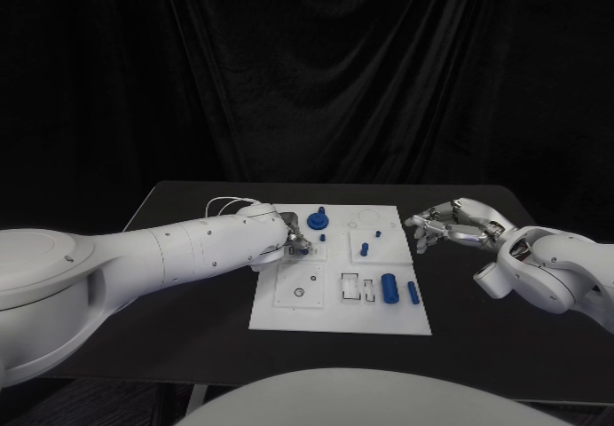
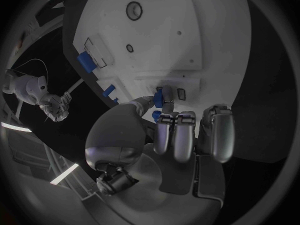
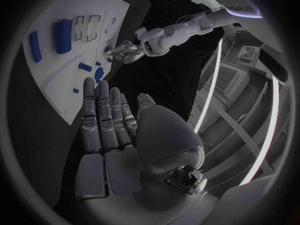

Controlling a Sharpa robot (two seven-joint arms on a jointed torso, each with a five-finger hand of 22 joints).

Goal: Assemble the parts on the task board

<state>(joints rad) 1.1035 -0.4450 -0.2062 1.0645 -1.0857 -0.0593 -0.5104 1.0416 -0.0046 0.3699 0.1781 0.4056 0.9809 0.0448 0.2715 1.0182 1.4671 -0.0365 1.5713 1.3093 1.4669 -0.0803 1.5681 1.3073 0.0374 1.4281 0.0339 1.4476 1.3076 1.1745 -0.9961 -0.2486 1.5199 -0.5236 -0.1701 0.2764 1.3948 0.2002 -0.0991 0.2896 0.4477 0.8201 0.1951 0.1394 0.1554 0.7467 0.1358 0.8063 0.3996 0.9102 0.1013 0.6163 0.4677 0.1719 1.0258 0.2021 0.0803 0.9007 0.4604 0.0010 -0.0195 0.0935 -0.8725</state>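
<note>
White flat plastic task board (image 1: 335, 311) is the landmark, mid black table (image 1: 192, 342). On its near part: two blue cylindrical parts, a fat one (image 1: 389, 287) and a thin one (image 1: 413, 293), lying flat beside empty rectangular slots. Further back on the board: a small blue peg (image 1: 365, 248) and a round blue knob-shaped part (image 1: 318, 217) standing near the far edge. Left silver robot hand (image 1: 292, 240) sits over the board's left-middle; left wrist view shows its fingertips (image 2: 164, 121) pinching a small blue part (image 2: 166, 95) above the board surface. Right silver robot hand (image 1: 448, 224) hovers just off the board's right edge, fingers spread, holding nothing. My read: insertion in progress. Keep the part square to its socket, press straight down, light force, don't release until seated. Socket itself is hidden under the fingers.
</note>
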